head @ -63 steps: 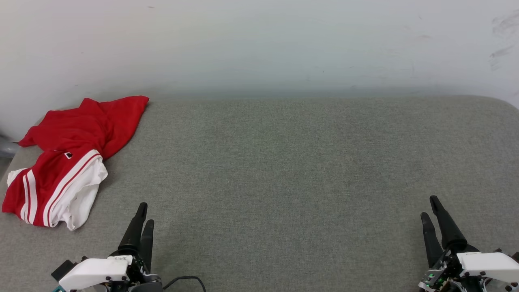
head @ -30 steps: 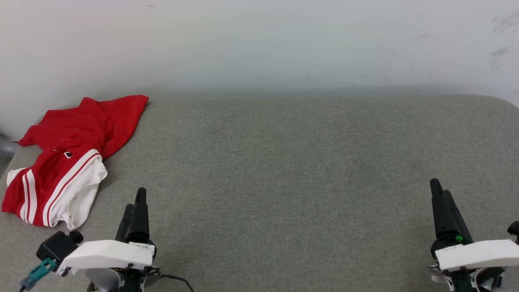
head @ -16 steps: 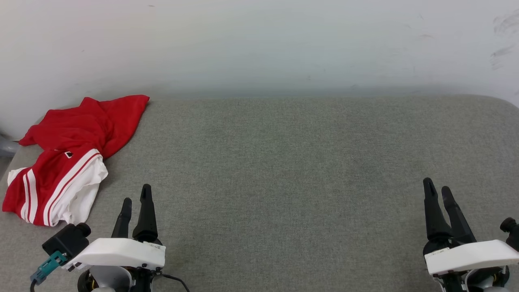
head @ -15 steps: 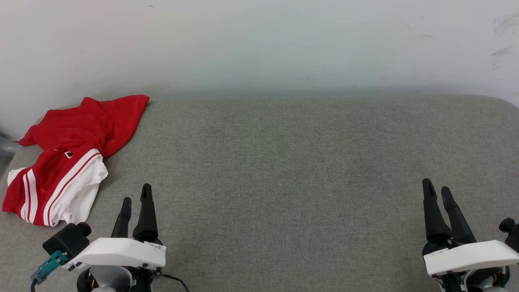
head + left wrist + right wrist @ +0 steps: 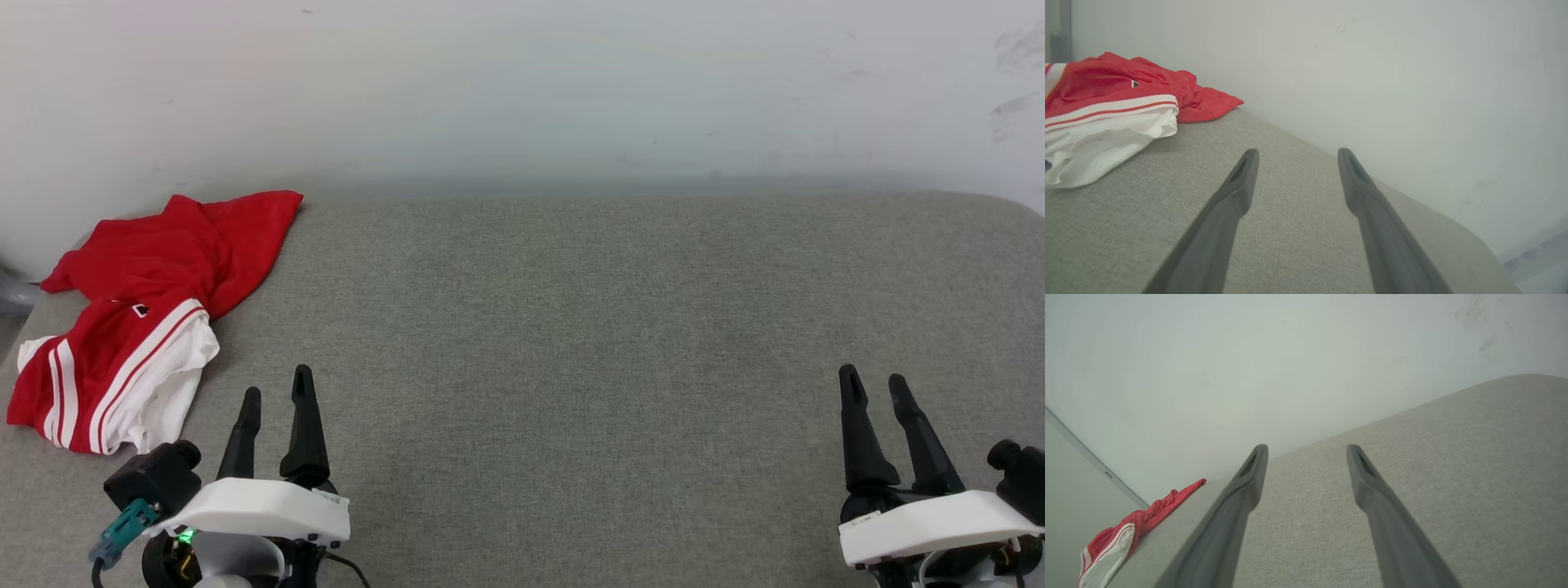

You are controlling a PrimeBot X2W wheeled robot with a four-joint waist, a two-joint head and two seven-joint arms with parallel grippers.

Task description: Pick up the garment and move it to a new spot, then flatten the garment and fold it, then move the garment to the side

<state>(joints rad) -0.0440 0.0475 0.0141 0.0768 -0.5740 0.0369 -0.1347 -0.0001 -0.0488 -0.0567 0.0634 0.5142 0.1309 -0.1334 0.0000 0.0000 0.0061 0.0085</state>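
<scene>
Two grippers stand spread and empty: left gripper [image 5: 277, 382] lower left, right gripper [image 5: 873, 376] lower right. The garment [image 5: 139, 318] lies crumpled at the left edge of the grey surface [image 5: 571, 327]. Step in hand: pickup, not begun. Next, the left gripper should reach up-left and pinch a fold

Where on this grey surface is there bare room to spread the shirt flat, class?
The wide middle of the grey surface, bordered by the wall behind, the crumpled garment at far left, and the open left gripper and right gripper in front, is bare; so is the right end. Only the far-left corner, under the garment, is crowded.
</scene>
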